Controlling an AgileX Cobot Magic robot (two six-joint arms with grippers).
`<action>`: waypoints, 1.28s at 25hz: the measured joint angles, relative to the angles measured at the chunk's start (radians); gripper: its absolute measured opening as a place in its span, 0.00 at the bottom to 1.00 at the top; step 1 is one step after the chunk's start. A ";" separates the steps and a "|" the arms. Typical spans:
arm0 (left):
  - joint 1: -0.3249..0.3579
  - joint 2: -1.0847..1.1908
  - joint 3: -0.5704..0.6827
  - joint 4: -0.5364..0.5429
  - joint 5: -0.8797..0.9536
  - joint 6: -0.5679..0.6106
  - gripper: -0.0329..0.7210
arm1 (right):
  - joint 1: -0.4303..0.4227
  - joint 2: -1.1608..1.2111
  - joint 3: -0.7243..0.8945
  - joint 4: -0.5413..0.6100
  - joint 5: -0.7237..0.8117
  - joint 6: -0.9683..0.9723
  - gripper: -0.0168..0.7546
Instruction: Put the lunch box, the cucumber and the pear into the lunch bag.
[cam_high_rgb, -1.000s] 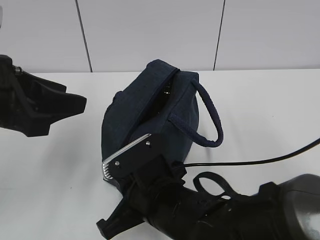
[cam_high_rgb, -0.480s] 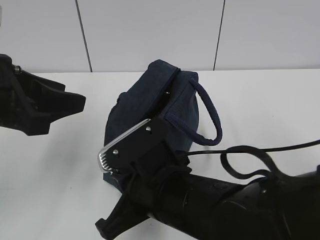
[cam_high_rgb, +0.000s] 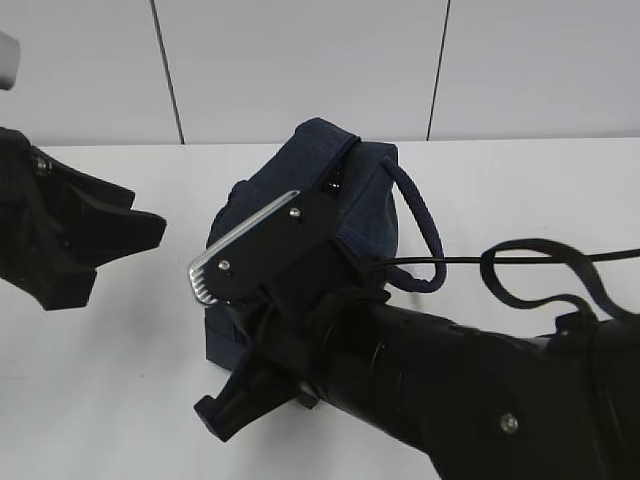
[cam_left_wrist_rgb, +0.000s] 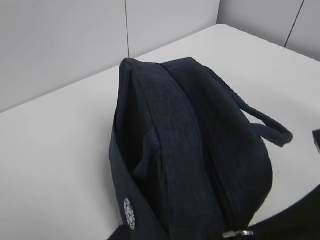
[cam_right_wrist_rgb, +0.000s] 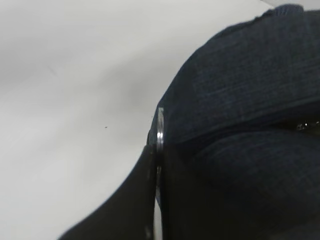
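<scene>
One lunch bag lay on its side near the tabletop's far edge in the exterior view, long axis running from near-left to far-right, handle looping rightward. Against it pressed the right gripper; its jaws were shut. The bag's zipped spine, running away toward the far corner, showed in the left wrist view. Dark fabric beside one finger filled the right part of the right wrist view.

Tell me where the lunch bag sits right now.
The lunch bag sits mid-table in the exterior view, its looped handle to the right, with the right tool against its near side and the left tool apart.
</scene>
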 joint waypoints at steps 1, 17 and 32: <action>0.000 0.000 0.005 0.003 -0.001 0.000 0.42 | 0.000 0.000 -0.014 0.022 0.000 -0.032 0.02; 0.000 0.221 0.017 -0.019 -0.077 0.129 0.47 | -0.004 -0.002 -0.099 0.267 -0.017 -0.349 0.02; -0.002 0.425 0.014 -0.486 0.052 0.705 0.36 | -0.004 -0.007 -0.099 0.280 -0.017 -0.352 0.02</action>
